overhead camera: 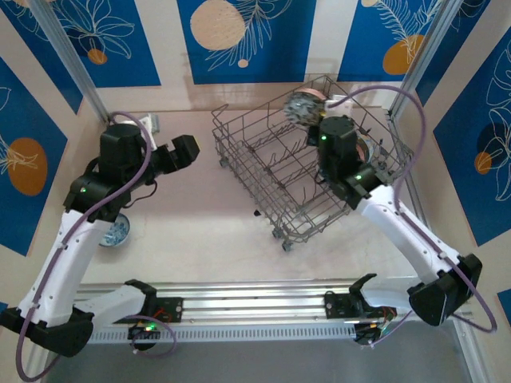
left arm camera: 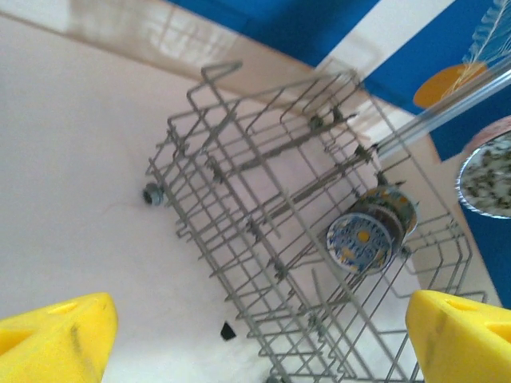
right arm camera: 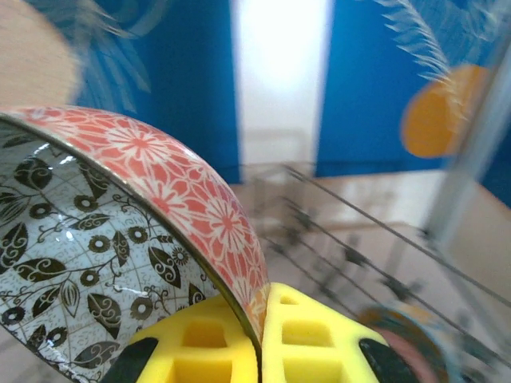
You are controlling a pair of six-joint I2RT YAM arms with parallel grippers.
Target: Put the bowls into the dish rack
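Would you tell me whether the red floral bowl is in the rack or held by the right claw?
Held: the right claw pinches the bowl by its rim, near the far edge of the dish rack.

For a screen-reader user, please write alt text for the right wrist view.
A bowl, red floral outside, black leaves inside, is pinched at its rim by the yellow right claw. Behind it, blurred, are the dish rack and a blue-and-white wall.

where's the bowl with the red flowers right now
The red-flowered bowl is clamped by its rim in the right pincer, held above the far side of the dish rack in the top view.
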